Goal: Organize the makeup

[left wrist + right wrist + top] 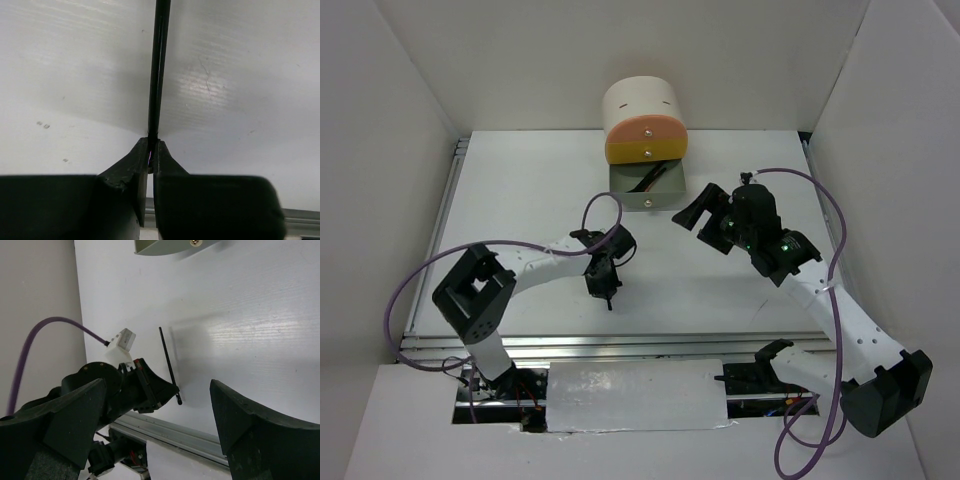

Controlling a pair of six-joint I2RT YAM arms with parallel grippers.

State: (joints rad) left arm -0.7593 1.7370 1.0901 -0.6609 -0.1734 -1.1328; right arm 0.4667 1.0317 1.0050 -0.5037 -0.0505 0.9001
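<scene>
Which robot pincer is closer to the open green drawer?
Right. The right pincer hangs open just beside the green drawer. The left pincer is farther off, nearer the arm bases, shut on a thin black stick.

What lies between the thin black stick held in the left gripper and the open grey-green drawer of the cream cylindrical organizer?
Nothing: only bare white table separates the thin black stick from the open grey-green drawer, clearest in the right wrist view.
</scene>
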